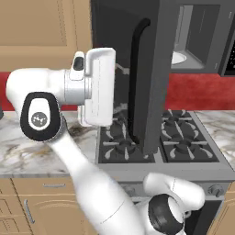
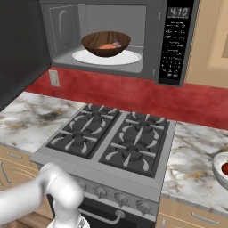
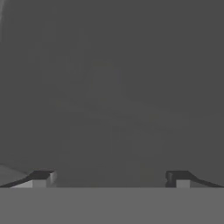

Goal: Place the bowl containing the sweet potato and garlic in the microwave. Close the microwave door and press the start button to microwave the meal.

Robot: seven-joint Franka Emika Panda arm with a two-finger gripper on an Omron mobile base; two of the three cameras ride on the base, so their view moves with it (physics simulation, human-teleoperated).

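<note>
Microwave point(image 2: 133, 40) above stove point(image 2: 111, 142), bowl point(image 2: 106, 43) already inside on turntable point(image 2: 129, 57), sweet potato point(image 2: 107, 46) and garlic point(image 2: 117, 44) in it. Placement done. Left: shut door point(image 1: 137, 69), standing wide open at left; press start on keypad point(image 2: 174, 49). Claw point(image 3: 109, 177) open, empty, facing dark door panel close up. Marble countertop point(image 2: 196, 156) both sides of stove, red backsplash point(image 2: 133, 95), wood cabinets point(image 1: 41, 27). Second bowl point(image 2: 221, 168) at far right edge.

A: What surrounds the cooking area?
B: A red backsplash wall point(image 2: 133, 95), a white-and-brown marbled stone countertop point(image 2: 26, 127), and a grey four-burner gas stove point(image 2: 111, 140).
A: And the cupboards?
B: Light tan wooden cabinets point(image 1: 41, 27) above and below.
</note>
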